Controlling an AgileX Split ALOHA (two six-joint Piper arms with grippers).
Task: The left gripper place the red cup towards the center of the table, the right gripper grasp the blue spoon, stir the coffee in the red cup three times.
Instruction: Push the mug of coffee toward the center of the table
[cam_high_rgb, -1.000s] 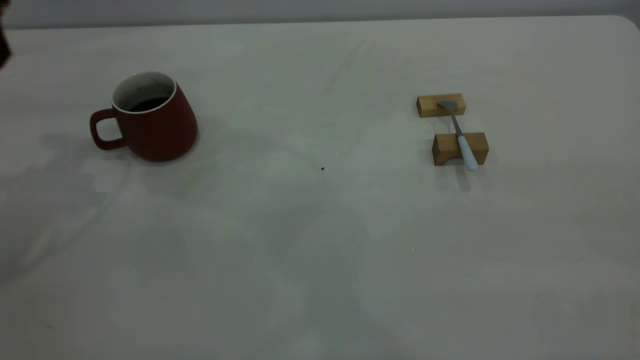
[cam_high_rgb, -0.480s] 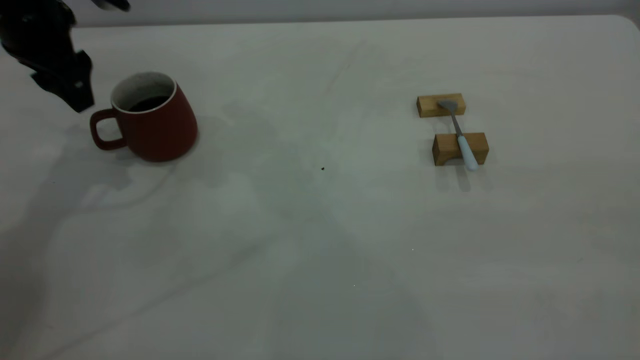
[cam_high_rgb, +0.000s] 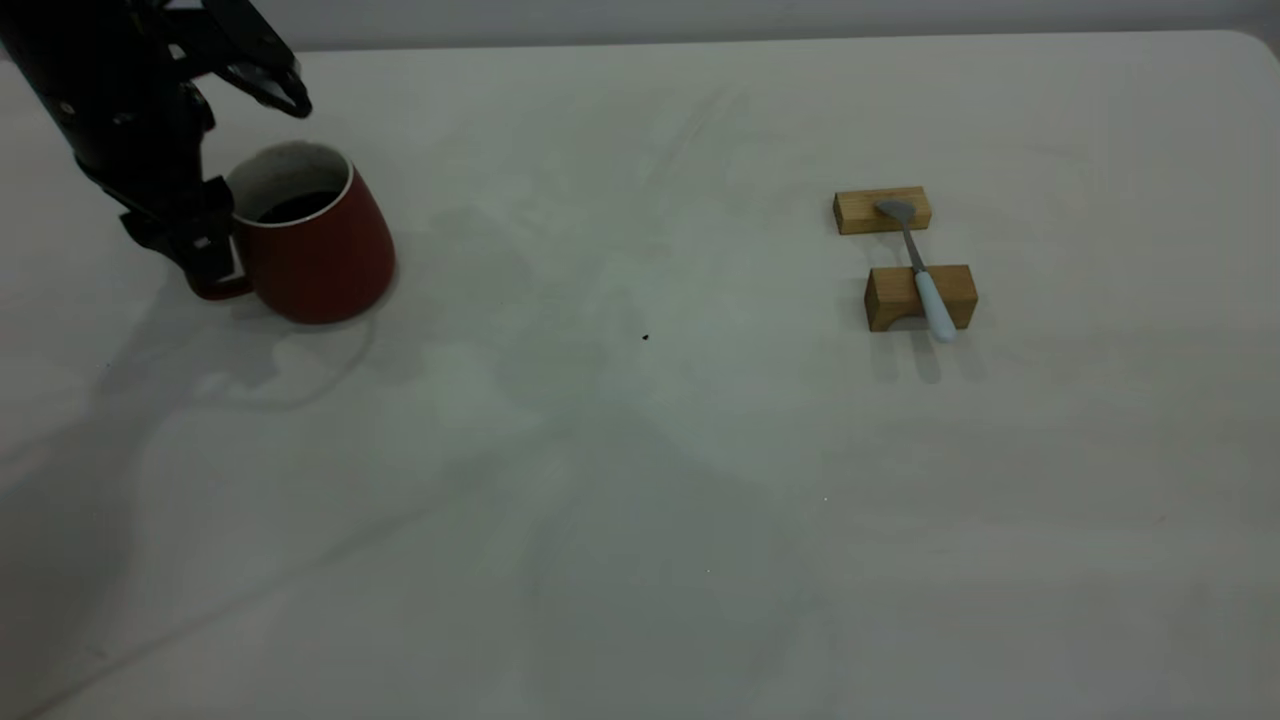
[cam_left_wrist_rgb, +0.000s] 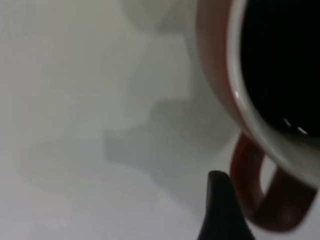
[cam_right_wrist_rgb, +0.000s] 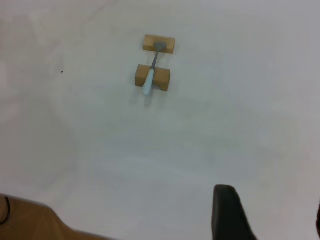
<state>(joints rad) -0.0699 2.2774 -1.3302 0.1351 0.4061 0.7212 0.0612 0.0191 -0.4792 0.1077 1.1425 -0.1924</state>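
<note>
Exterior view: left claw (cam_high_rgb: 215, 170), open, has arrived at cup (cam_high_rgb: 320, 250) handle near tabletop (cam_high_rgb: 640, 500) left edge; grasp pending. Right claw's state: part open.

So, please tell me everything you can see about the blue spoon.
The blue spoon is small and slim, with a pale blue handle and a grey neck and bowl that look like metal. It lies across two wooden blocks on the right part of the table: bowl on the far block, handle over the near one, its end sticking out past it. No gripper touches it.
</note>
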